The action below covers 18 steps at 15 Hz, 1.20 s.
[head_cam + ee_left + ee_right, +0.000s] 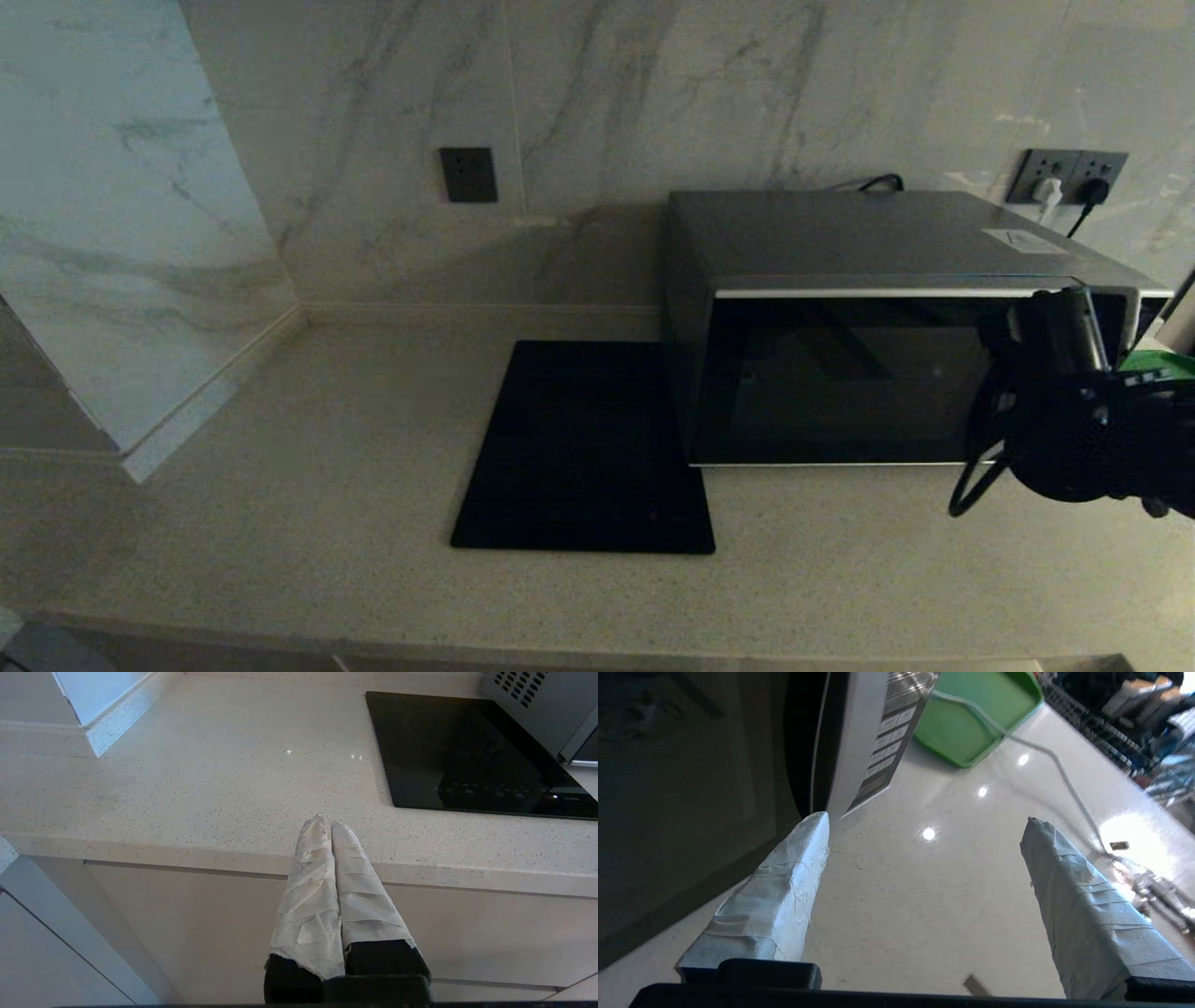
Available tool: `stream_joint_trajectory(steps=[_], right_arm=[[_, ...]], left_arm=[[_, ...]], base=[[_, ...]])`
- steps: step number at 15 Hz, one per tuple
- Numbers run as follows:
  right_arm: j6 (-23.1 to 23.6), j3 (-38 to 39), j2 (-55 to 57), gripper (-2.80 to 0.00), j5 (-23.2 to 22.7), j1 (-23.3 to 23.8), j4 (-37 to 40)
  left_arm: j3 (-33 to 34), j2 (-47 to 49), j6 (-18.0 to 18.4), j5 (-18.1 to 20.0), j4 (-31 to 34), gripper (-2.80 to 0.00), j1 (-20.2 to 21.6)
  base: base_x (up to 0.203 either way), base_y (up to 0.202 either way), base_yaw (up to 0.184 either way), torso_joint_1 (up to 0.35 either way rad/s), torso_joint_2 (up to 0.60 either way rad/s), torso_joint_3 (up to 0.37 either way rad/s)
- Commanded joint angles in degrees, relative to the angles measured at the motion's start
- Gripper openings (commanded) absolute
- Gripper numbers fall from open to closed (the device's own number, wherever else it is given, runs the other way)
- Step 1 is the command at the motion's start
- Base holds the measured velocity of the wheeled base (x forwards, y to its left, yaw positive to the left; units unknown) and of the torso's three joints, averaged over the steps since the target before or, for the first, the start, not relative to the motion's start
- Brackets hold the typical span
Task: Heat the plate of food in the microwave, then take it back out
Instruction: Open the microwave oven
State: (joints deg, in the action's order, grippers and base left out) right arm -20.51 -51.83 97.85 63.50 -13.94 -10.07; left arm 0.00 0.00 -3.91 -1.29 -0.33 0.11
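The silver-grey microwave [868, 317] stands at the back right of the counter, its dark glass door closed. In the right wrist view its door [686, 793] and button panel [882, 746] fill the left side. My right gripper [927, 823] hangs open in front of the microwave's right end, one taped fingertip [815, 826] close to the door's edge by the panel, nothing between the fingers. In the head view only the right arm's wrist [1074, 411] shows there. My left gripper [327, 823] is shut and empty, parked at the counter's front edge. The plate of food is out of view.
A flat black square slab [583, 448] lies left of the microwave. A green tray [971, 723] sits on the counter beyond the microwave's panel side, with a white cable [1064, 779] running past it. Wall sockets [1069, 177] are behind. Bare counter [280, 485] stretches to the left.
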Motion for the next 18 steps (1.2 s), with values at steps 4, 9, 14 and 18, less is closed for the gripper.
stream_joint_trajectory(steps=[4,9,14,18], right_arm=[[-1.3,-1.3,4.2,0.0,0.2,1.9,0.0],[-1.3,-4.9,7.2,0.0,0.2,3.5,-0.1],[-1.3,-9.8,11.3,0.0,0.2,5.9,-1.5],[-1.5,-10.6,12.5,0.0,0.0,8.4,-1.6]], left_arm=[[0.0,0.0,0.0,0.0,0.0,-2.8,0.0],[0.0,0.1,0.0,0.0,0.0,-2.8,0.0],[0.0,0.0,0.0,0.0,0.0,-2.8,0.1],[0.0,0.0,0.0,0.0,0.0,-2.8,0.0]], base=[[0.0,0.0,0.0,0.0,0.0,0.0],[0.0,0.0,0.0,0.0,0.0,0.0],[0.0,0.0,0.0,0.0,0.0,0.0],[0.0,0.0,0.0,0.0,0.0,0.0]])
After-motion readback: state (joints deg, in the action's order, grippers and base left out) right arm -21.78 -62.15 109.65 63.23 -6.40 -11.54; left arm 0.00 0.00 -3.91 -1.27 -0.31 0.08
